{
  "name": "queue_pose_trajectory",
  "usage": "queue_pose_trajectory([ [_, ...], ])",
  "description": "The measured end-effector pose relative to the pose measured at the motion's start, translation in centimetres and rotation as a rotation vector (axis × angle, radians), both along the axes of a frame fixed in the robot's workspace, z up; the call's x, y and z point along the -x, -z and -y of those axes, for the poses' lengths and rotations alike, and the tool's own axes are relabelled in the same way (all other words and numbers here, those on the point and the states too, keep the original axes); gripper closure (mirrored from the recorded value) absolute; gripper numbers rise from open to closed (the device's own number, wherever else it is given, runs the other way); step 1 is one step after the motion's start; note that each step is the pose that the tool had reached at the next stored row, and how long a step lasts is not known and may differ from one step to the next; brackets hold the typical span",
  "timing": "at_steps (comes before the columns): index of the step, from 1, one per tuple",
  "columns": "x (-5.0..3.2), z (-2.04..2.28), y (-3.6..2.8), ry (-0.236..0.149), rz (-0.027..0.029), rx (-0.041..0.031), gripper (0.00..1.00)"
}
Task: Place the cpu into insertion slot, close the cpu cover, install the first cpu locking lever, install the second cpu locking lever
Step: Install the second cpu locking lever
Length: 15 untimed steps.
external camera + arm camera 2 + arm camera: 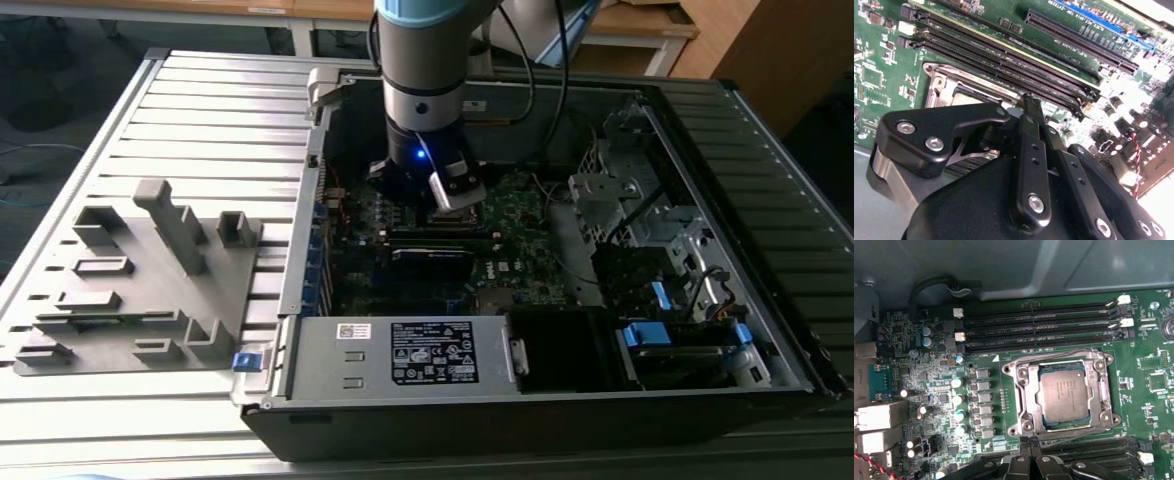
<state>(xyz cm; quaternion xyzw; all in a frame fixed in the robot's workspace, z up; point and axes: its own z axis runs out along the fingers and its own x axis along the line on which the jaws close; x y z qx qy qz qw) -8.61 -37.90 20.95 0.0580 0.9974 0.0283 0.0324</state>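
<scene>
The open computer case (pixel 534 300) lies on the bench (pixel 160 120). On its motherboard (pixel 1154 360) the cpu (pixel 1063 392) sits in the socket, the cpu cover (pixel 1021 390) apparently down. The tool (pixel 1029 442), fingers clenched and empty, hovers beside the socket; the levers likely need latching.

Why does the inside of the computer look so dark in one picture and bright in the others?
In the exterior view the case walls shade the motherboard, leaving it dim beneath the arm's blue light; in the first wrist view the cpu is evenly lit and sharp; in the second wrist view the gripper looms close, glare whitening the far edge.
</scene>
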Motion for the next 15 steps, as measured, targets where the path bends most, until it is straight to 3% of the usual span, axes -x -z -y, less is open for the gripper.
queue_pose_trajectory([
  [5,0.01,-0.02,0.11,0.0,-0.0002,-0.0041,0.89],
  [9,0.01,-0.01,0.24,0.0,-0.0006,-0.0277,0.89],
  [15,0.01,0.03,0.27,0.0,-0.0006,-0.0293,0.89],
])
